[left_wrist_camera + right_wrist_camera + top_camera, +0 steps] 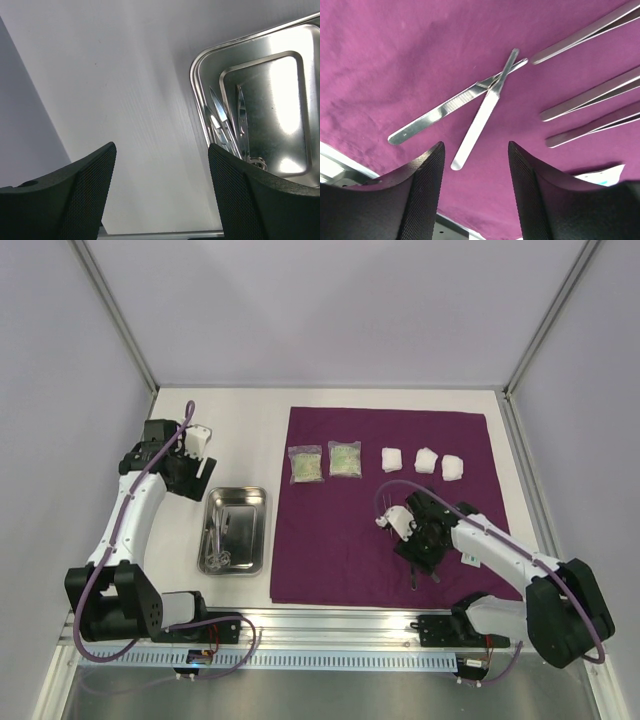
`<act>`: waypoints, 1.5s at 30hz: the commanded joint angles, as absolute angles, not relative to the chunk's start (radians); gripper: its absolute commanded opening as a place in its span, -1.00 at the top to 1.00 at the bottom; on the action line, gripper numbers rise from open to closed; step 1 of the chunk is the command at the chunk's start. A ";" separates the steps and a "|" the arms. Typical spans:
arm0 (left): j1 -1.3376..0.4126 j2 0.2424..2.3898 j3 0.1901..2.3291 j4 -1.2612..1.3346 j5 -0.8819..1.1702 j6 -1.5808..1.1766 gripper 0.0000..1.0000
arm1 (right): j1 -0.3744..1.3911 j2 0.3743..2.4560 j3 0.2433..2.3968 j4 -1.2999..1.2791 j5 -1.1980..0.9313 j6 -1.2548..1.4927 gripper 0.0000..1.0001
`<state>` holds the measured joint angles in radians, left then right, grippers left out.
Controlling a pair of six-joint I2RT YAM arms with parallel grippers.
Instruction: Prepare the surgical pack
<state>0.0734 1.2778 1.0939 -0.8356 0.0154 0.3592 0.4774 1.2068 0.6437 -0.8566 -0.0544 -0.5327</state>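
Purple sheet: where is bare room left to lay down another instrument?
The purple sheet is bare on the half nearer the steel tray, from the clear packets forward and across to the right gripper. Crowded: the back row of packets and gauze pads, and under that gripper, where steel instruments lie crossed.

From above, the right hand [425,555] and its arm cover part of the crossed steel instruments [445,107] on the purple sheet [330,540], so I can pick out only their ends there. On that hand's wrist camera, three longer instruments [592,97] run off the right edge, and a white packet corner [600,174] slips behind a finger [545,200]. The left wrist camera cuts the steel tray [192,75] at its right edge. There a black finger [250,195] hides the handles of the tray's tools [222,122].
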 commanded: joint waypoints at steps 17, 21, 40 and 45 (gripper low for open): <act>0.080 1.287 1.066 -0.781 -0.020 0.399 -0.66 | 0.482 1.325 0.647 -0.759 -0.009 -0.506 0.17; 0.078 1.287 1.063 -0.776 -0.025 0.405 -0.66 | 0.485 1.383 0.675 -0.742 -0.002 -0.476 0.32; 0.078 1.298 1.057 -0.764 -0.035 0.410 -0.66 | 0.485 1.327 0.670 -0.772 -0.023 -0.459 0.55; 0.078 1.295 1.058 -0.772 -0.035 0.411 -0.66 | 0.497 1.333 0.684 -0.767 -0.020 -0.445 0.43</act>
<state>0.0738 1.2964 1.0554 -0.7876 -0.0353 0.3939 0.4858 1.3445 0.6720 -0.8036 -0.0177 -0.4595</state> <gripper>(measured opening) 0.830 0.288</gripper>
